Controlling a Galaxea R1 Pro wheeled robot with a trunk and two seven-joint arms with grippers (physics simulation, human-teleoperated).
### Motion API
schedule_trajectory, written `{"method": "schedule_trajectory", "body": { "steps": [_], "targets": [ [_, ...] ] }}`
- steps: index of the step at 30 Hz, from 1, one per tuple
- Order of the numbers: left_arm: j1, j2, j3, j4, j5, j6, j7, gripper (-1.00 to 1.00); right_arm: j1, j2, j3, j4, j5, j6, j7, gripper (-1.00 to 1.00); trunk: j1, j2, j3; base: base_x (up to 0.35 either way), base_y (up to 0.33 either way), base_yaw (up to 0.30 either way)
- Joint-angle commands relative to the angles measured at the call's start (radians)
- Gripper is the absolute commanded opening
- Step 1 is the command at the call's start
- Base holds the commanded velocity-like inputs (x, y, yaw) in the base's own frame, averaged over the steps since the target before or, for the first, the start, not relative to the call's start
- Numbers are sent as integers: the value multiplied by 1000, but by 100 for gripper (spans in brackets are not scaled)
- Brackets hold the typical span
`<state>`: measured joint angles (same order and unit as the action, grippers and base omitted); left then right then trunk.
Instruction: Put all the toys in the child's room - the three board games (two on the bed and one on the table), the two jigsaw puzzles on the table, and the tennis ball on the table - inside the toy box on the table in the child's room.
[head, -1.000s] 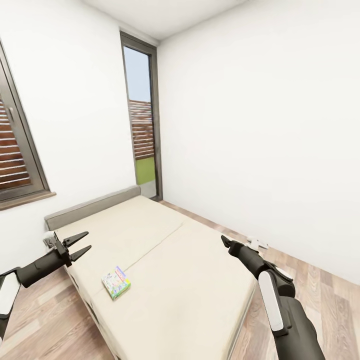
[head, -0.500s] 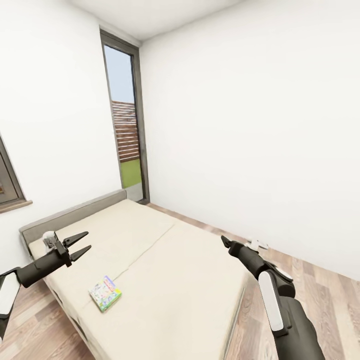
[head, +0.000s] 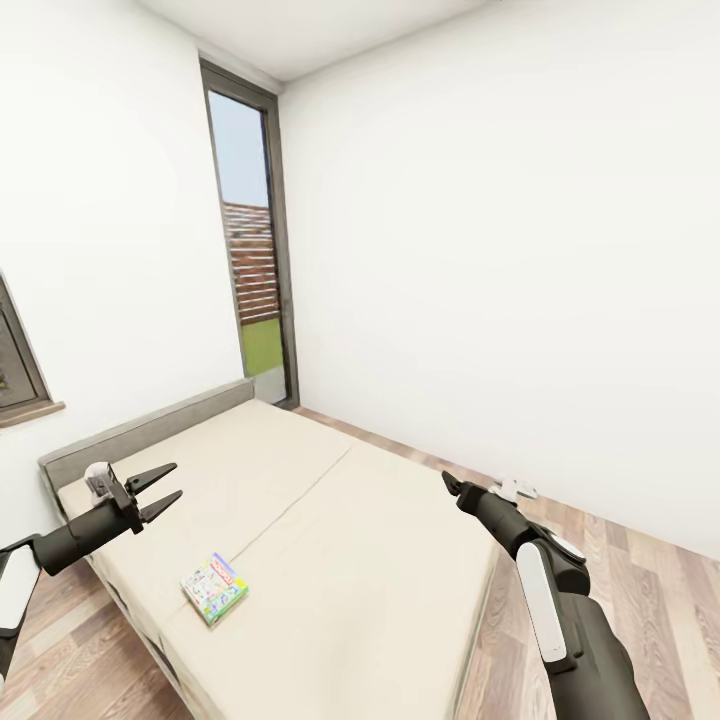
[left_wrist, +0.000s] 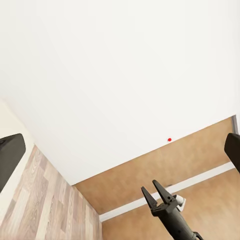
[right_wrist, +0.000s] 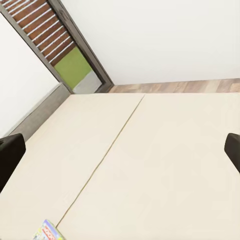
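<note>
One board game (head: 214, 588) is all you have of the toys at this moment, so start from the room and work down to it. You face a white-walled corner with a tall narrow window (head: 253, 248) and wood-plank floor (head: 640, 570) running along the far side. Most of the lower scene belongs to the bed (head: 330, 540), low and cream-covered, with a seam down its middle and a grey headboard (head: 140, 430) against the wall.

Your two arms hang out over it. The left gripper (head: 158, 490) hovers above the near-left part of the bed with its jaws spread and nothing between them. The right gripper (head: 452, 486) reaches over the bed's right edge; from the head view its jaws are too end-on to judge, so I cannot tell whether it is released or clenched, though nothing appears to be held.

That game box lies flat on the cover near the bed's near-left edge, ahead of and below the left gripper and clear of it; its corner also peeks in at (right_wrist: 47, 231) in the right wrist view.

You seem to be in the approach step for fetching a game from the bed. Next, you likely need to roll closer, lower the left gripper over the box and catch a thin edge.
</note>
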<state>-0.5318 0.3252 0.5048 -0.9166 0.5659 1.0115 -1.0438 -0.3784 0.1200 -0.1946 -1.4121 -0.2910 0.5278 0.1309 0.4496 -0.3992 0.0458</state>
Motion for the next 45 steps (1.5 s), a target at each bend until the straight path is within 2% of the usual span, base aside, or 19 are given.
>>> {"method": "schedule_trajectory", "body": {
  "steps": [1, 28, 39, 45],
  "targets": [
    [-1, 0, 1, 1, -1, 4, -4, 100, 0, 1, -3, -1, -2, 6, 5, 100, 0, -1, 0, 0, 6, -20],
    [-1, 0, 1, 1, -1, 4, -4, 100, 0, 1, -4, 1, -2, 6, 5, 100, 0, -1, 24, 0, 157, -198],
    [-1, 0, 7, 1, 0, 4, -3, 100, 0, 1, -3, 1, -2, 5, 6, 100, 0, -1, 26, 0, 113, -56],
    [-1, 0, 8, 1, 0, 4, -2, 100, 0, 1, -4, 1, -2, 6, 6, 100, 0, -1, 26, 0, 161, -222]
  ]
}}
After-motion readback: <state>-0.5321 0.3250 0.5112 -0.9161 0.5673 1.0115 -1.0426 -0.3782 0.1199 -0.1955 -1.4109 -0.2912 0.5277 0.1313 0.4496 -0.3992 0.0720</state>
